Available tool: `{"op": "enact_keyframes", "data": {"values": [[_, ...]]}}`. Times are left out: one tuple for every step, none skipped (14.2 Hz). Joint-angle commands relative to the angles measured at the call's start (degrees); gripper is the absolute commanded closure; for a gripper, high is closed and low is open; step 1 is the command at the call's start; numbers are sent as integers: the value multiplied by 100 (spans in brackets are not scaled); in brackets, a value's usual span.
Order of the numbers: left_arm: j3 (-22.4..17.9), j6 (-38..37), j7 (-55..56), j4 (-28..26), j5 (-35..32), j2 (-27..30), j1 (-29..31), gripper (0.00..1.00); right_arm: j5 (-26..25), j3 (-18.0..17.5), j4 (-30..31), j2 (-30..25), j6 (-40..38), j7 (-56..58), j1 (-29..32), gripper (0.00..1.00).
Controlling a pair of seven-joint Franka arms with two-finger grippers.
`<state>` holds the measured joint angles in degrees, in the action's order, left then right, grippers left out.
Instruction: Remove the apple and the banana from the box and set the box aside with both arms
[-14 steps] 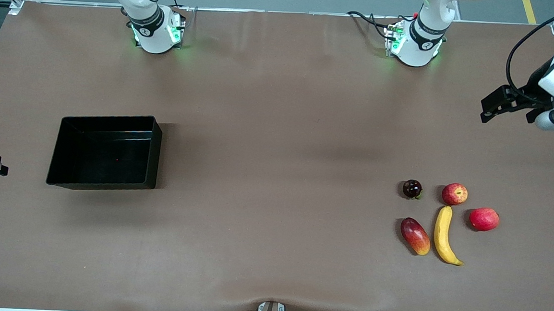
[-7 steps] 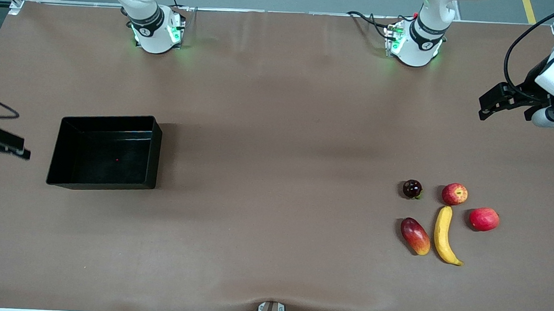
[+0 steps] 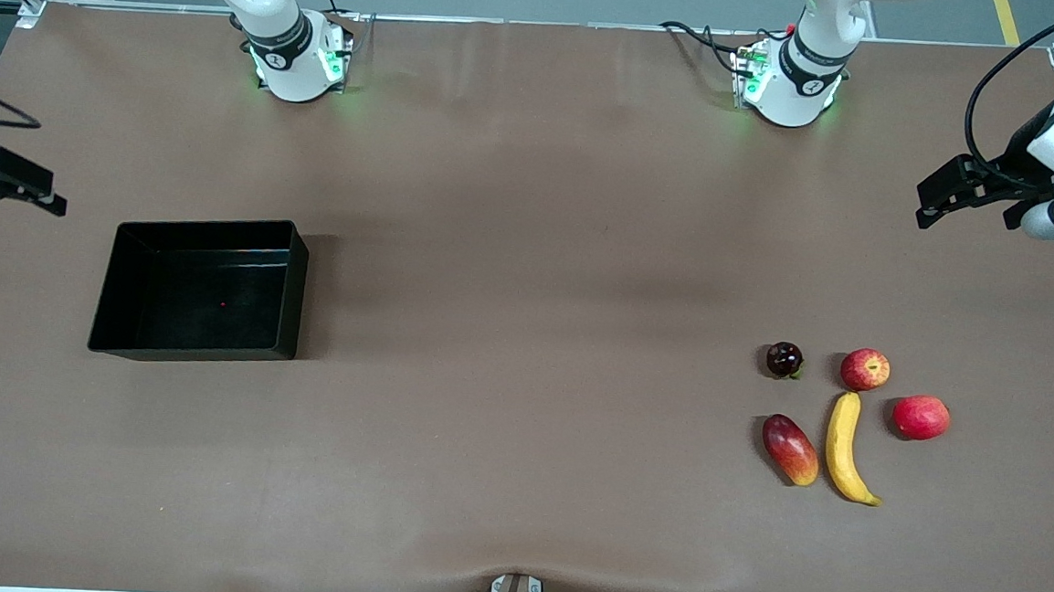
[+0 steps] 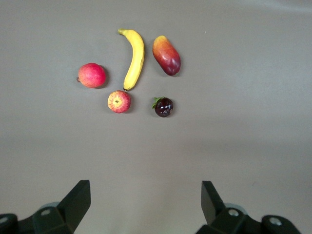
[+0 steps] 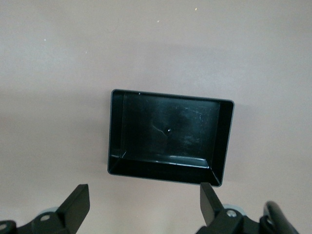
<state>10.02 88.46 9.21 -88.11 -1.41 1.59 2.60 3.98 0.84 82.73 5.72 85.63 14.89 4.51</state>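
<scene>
The yellow banana (image 3: 844,448) and the small red apple with yellowish patches (image 3: 865,369) lie on the table toward the left arm's end; the left wrist view shows the banana (image 4: 134,58) and the apple (image 4: 119,101). The empty black box (image 3: 201,288) stands toward the right arm's end and also shows in the right wrist view (image 5: 168,136). My left gripper (image 3: 924,206) hangs open and empty over bare table at the left arm's end, apart from the fruits (image 4: 145,204). My right gripper (image 3: 18,208) is open and empty over the table's end, beside the box (image 5: 144,207).
A red-yellow mango (image 3: 789,449) lies beside the banana. A dark maroon fruit (image 3: 784,359) sits beside the apple. A plain red round fruit (image 3: 920,417) lies at the banana's flank toward the left arm's end. The two arm bases (image 3: 295,53) (image 3: 792,79) stand along the table's edge.
My right gripper has moved along the table's end toward the robots' bases, staying open. My left gripper has shifted only slightly. The fruits and the box have not moved.
</scene>
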Motion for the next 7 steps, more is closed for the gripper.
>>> {"op": "enact_keyframes", "data": {"values": [[-35, -48, -42, 65, 1, 43, -5, 0, -73, -23, 473, -431, -1, -74, -274, 0], [-43, -56, -50, 65, 1, 43, -5, 0, -64, -23, 455, -423, -2, -83, -284, 0], [-44, -100, -50, 65, 1, 43, -5, 0, -38, -23, 394, -388, 41, -74, -284, 0], [-44, -109, -50, 65, 9, 43, 3, 0, -64, -31, 262, -379, 68, -65, -301, 0], [-44, -135, -59, 65, 9, 43, 3, 0, -125, -23, 131, -344, 77, -56, -319, 0], [-44, -179, -51, 65, 9, 43, -5, 0, -178, -23, 16, -274, 77, -39, -319, 0], [-44, -188, -42, 65, 9, 43, -14, 0, -292, -23, -11, -256, 77, -47, -345, 0]]}}
